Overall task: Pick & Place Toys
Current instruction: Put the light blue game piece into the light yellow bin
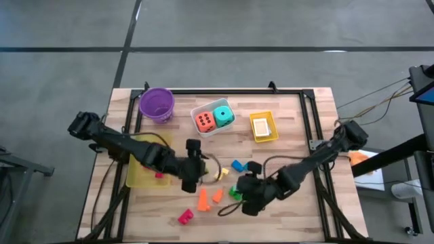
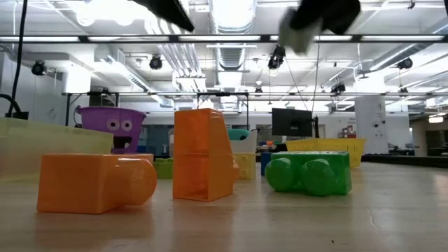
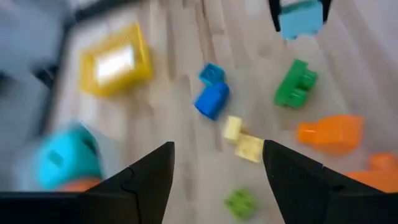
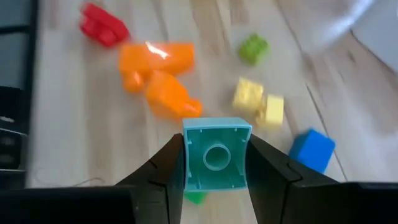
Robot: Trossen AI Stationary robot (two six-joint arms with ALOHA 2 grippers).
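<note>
Overall, the wooden table point(image 1: 298, 129) carries both arms and a scatter of toys. At the far edge stands the purple bowl point(image 1: 156, 104), which in the low view shows a cartoon face. Beside it the white tray point(image 1: 211, 129) holds the orange die point(image 1: 205, 121) and the teal die point(image 1: 224, 116), touching each other. Farther right, the small yellow tray point(image 1: 264, 127) holds a pale card point(image 1: 262, 126). A larger yellow tray point(image 1: 138, 175) lies under the left arm, with a red block point(image 1: 161, 175) in it.

The left gripper point(image 1: 192, 177) hovers near the table's middle. In its wrist view its fingers point(image 3: 149, 180) stand apart with nothing between them, above two yellow blocks point(image 3: 243, 140).

The right gripper point(image 1: 249, 196) sits right of centre. In its wrist view its fingers point(image 4: 165, 168) are clamped on a teal block point(image 4: 214, 160), hollow underside facing the camera, held clear of the table.

The loose toys lie between and in front of the grippers. Two orange blocks point(image 1: 207, 198) sit near the front, touching in the right wrist view. A green block point(image 1: 234, 193) rests just beside the right gripper. Two blue blocks point(image 3: 212, 93) lie close together toward the small yellow tray. A red block point(image 1: 185, 216) lies nearest the front edge, apart from the rest. A small light-green block point(image 4: 253, 48) lies near the yellow pair.
</note>
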